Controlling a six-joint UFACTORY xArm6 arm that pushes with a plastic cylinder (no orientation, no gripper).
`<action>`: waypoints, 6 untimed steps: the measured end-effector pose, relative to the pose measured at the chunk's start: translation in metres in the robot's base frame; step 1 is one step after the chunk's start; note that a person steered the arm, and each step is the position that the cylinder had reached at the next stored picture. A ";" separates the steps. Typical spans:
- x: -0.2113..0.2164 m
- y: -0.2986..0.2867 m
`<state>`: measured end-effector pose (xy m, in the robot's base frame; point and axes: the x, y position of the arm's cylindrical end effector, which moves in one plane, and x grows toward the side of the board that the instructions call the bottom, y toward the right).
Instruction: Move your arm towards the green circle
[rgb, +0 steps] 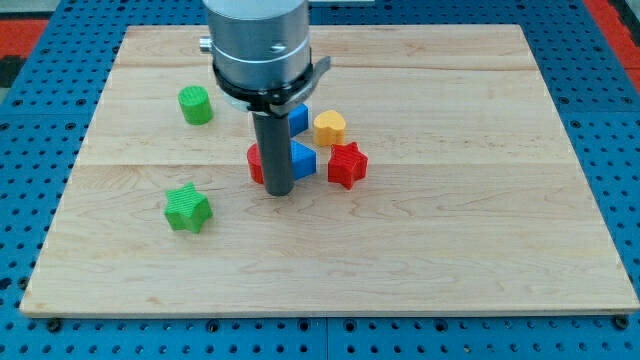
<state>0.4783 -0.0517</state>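
The green circle (196, 105) is a short green cylinder at the board's upper left. My tip (278, 191) rests on the board near the middle, well to the right of and below the green circle. The rod stands in front of a red block (256, 165) and a blue block (303, 159), partly hiding both. The tip is right next to them; I cannot tell if it touches.
A green star (187, 208) lies to the lower left of the tip. A red star (347, 165), a yellow heart-like block (329, 127) and another blue block (298, 118) cluster right of the rod. The wooden board (450, 250) sits on a blue pegboard.
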 end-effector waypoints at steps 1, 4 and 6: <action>0.001 -0.025; -0.026 -0.072; -0.096 -0.155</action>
